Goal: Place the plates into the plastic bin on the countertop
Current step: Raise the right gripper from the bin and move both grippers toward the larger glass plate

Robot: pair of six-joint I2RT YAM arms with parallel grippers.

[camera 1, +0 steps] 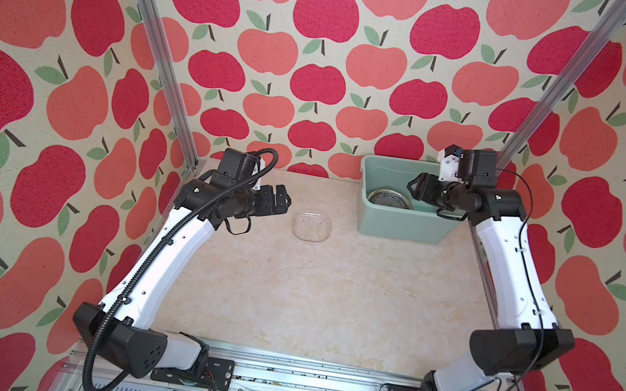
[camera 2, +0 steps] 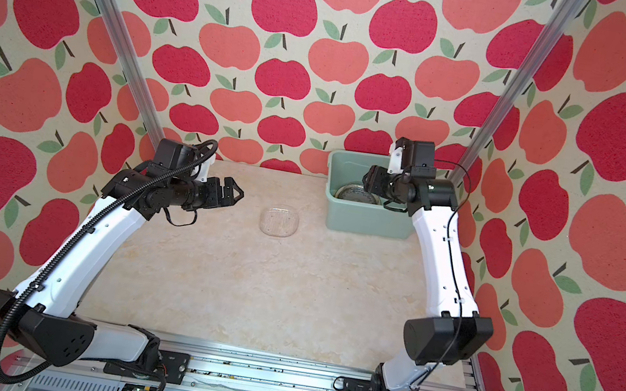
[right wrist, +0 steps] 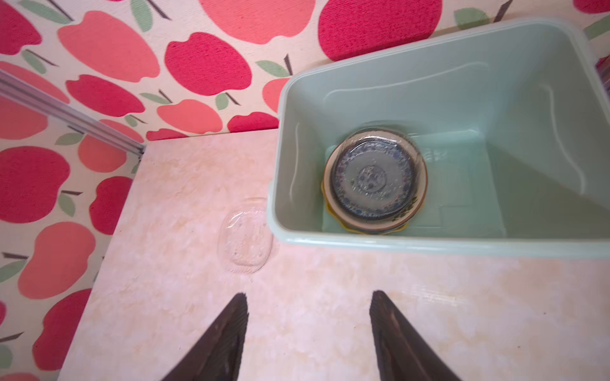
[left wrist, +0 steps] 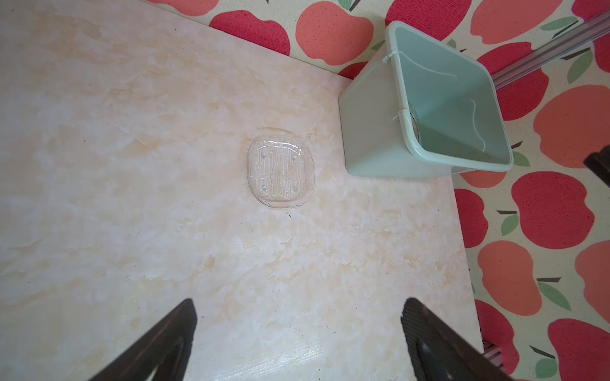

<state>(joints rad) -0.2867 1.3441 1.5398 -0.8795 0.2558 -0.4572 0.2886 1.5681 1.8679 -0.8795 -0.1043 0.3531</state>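
A pale green plastic bin (camera 1: 403, 227) is set at the far right of the countertop (camera 1: 310, 288), close against the apple-patterned wall (camera 1: 320, 80). A stack of plates (right wrist: 374, 179) is seen on the bin's floor, toward the side that faces the middle of the countertop. A blue-patterned plate is shown near the top of the stack, apparently under a clear one. A cream plate with a drawn rim and a yellow edge are glimpsed beneath, though this view is slightly blurred and the number of plates cannot be told. One clear glass plate (camera 1: 311, 226) is left flat on the countertop, outside the bin and to its left, near it but not touching it. It is also seen in the left wrist view (left wrist: 281, 174) and in the right wrist view (right wrist: 246, 239). The left gripper (camera 1: 281, 200) is held above the countertop just left of the clear plate. Its fingers (left wrist: 165, 339) are spread wide and nothing is held between them. The right gripper (camera 1: 413, 188) is raised just beside the bin's near edge. Its fingers (right wrist: 224, 339) are parted, with only bare countertop shown between them, and nothing is gripped. Aluminium rails (camera 1: 317, 378) are seen along the near edge of the countertop, where both arms are mounted.
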